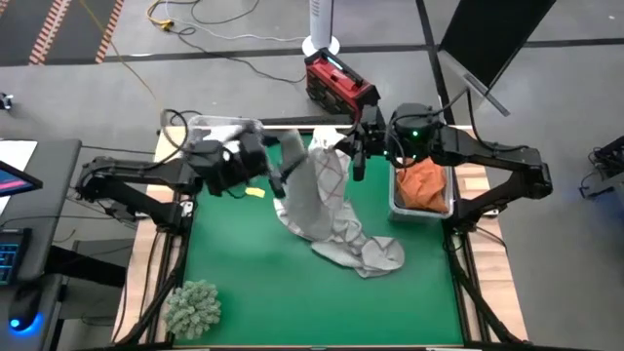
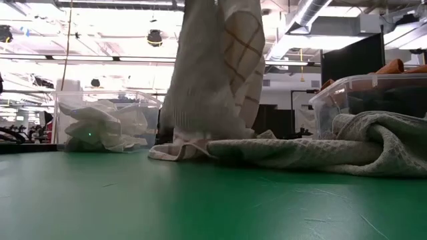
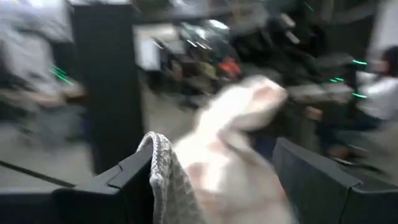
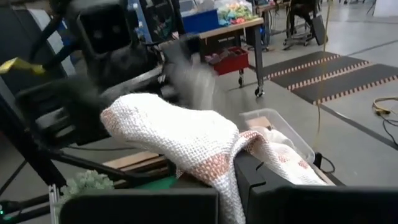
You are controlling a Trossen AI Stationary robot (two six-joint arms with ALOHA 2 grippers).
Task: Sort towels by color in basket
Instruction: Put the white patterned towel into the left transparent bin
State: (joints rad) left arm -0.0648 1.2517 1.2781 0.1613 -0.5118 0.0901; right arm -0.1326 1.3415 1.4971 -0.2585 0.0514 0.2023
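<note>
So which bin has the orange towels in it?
The clear bin on the table's right side, below the right gripper. It holds rust-orange towels; the other bin, at the back left, holds white ones.

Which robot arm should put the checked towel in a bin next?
Probably the left arm. The right tool is shut on the checked towel, lifting one end beside the bin with orange cloth. The left tool stands open, gripping nothing.

Both arms (image 1: 136,180) are matte black, built of slim jointed links with bulky wrist housings. A small green light glows on the right arm's wrist (image 1: 414,132). The fingers (image 3: 311,183) are flat black slabs
</note>
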